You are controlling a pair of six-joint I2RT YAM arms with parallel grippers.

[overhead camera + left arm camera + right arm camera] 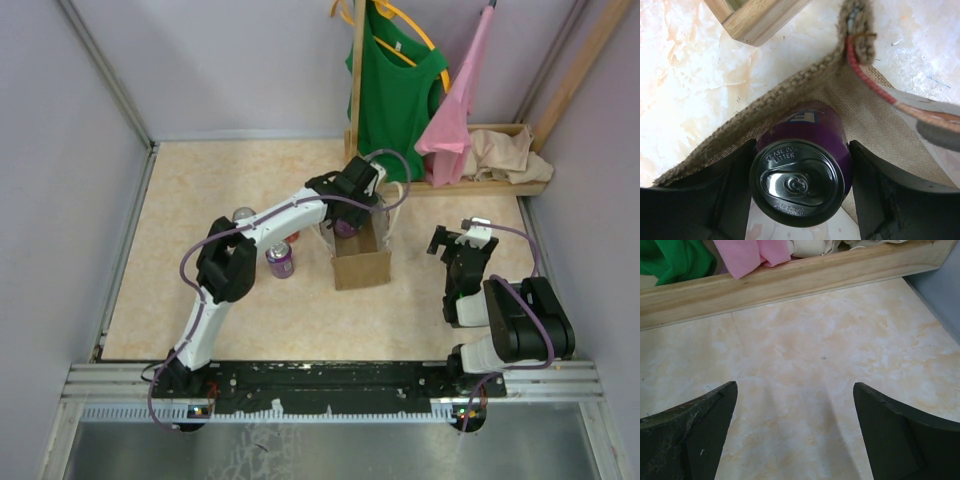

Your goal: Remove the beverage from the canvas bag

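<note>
The canvas bag (362, 262) stands mid-table, tan-brown with white loop handles, its mouth open. My left gripper (352, 200) is over the far side of the mouth. It is shut on a purple beverage can (345, 228). In the left wrist view both fingers press the sides of the can (797, 184). Its black top faces the camera and its body points down against the bag's woven rim (765, 112). My right gripper (458, 234) is open and empty to the right of the bag. In the right wrist view its fingers (695, 430) show only bare floor between them.
Another purple can (280, 260) and a silver-topped can (243, 215) stand left of the bag, near the left arm. A wooden rack (470, 185) at the back holds a green shirt (400, 90), a pink cloth (455, 120) and a beige cloth (510, 155). Its base (790, 280) lies ahead of the right gripper.
</note>
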